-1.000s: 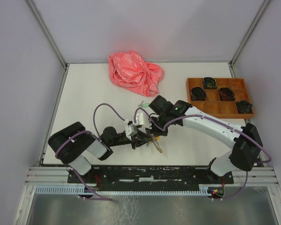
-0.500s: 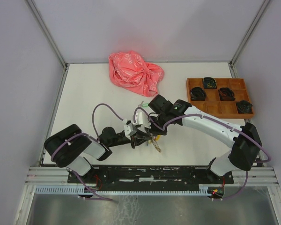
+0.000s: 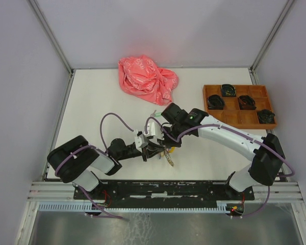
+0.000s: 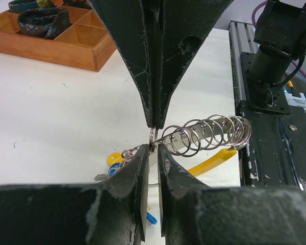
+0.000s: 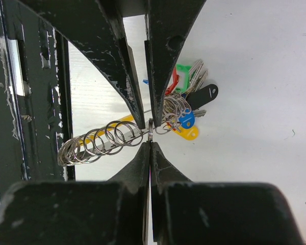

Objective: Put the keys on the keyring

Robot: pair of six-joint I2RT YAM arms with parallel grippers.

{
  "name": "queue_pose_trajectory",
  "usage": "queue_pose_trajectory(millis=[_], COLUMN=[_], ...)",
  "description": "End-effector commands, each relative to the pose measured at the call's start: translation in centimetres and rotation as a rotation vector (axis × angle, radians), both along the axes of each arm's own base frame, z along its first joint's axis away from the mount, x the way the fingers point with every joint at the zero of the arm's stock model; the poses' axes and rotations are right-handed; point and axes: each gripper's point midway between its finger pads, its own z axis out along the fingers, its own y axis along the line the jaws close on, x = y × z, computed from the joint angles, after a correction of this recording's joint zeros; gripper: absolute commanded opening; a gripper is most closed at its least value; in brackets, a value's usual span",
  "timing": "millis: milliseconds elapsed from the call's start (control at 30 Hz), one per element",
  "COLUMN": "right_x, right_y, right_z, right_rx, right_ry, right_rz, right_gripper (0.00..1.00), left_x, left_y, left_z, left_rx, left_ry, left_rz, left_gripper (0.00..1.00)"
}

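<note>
The left gripper (image 4: 154,136) is closed narrow on the keyring (image 4: 152,139), one finger left of it and one right. The right gripper (image 5: 149,131) is likewise pinched onto a ring (image 5: 150,127); whether it is the same ring cannot be told. A coil of wire trails away from the keyring.

Only the right wrist view shows the keys (image 5: 196,70) clearly. They hang in the air just beyond the keyring, their green tag (image 5: 182,70) and red tag (image 5: 172,84) partly behind a finger. They are bunched with a black tag (image 5: 202,94), a blue tag (image 5: 186,120) and a yellow tag (image 5: 187,133). The left wrist view shows none of the green or red. Only blue and yellow tags show near the keyring, with the wooden tray (image 4: 66,48) well beyond.

From above, the left arm (image 3: 99,161) lies low, reaching sideways to the keyring. The right arm (image 3: 229,135) stretches across from the other side, its wrist angled down. A pink bag (image 3: 145,79) sits far back.
</note>
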Motion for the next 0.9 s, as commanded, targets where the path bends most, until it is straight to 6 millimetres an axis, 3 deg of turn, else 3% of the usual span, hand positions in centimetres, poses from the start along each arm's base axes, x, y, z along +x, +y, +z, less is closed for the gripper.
queue_pose_trajectory(millis=[0,500,733,867], right_x=[-0.2,-0.6,-0.8,-1.0], right_y=[0.2,0.8,1.3,1.4], right_z=[-0.7,-0.5,-1.0,-1.4], right_rx=[-0.027,0.011,0.033,0.049], right_ry=[-0.023,-0.013,-0.007,-0.009], right_rz=[0.045,0.059,0.067,0.068], right_gripper=[0.01,0.01,0.01,0.01], left_x=[1.1,0.2,-0.1,-0.1], left_y=[0.4,-0.9,-1.6,-1.5], left_z=[3.2,3.2,3.5,3.6], left_rx=[-0.079,-0.076,-0.098,-0.116], left_ry=[-0.13,-0.105,-0.078,-0.078], left_rz=[0.065,-0.029,-0.075,-0.067], left_gripper=[0.19,0.19,0.07,0.04])
